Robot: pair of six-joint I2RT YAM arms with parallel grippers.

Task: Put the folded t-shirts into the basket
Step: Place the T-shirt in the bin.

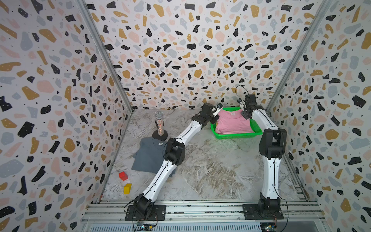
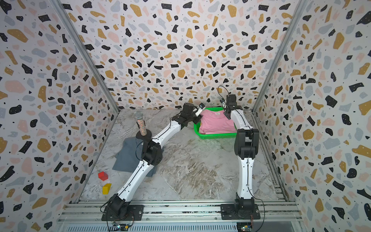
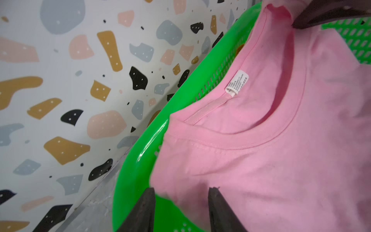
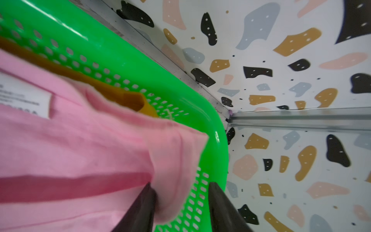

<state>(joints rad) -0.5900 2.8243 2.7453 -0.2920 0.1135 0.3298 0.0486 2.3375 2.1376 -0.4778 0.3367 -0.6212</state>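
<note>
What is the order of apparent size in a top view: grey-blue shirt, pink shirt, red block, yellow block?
1. grey-blue shirt, though the left arm hides part of it and it lies nearer the camera.
2. pink shirt.
3. red block and yellow block: they look about equal, so I do not rank them.

The basket [image 3: 138,152] is glossy green plastic, its rim smooth, its sides perforated. The pink t-shirt [image 3: 261,170] is soft matt cloth; the grey-blue t-shirt [image 1: 147,158] is matt cloth too. The tabletop [image 1: 210,172] looks like smooth marble; the rails [image 1: 200,210] are bare metal
</note>
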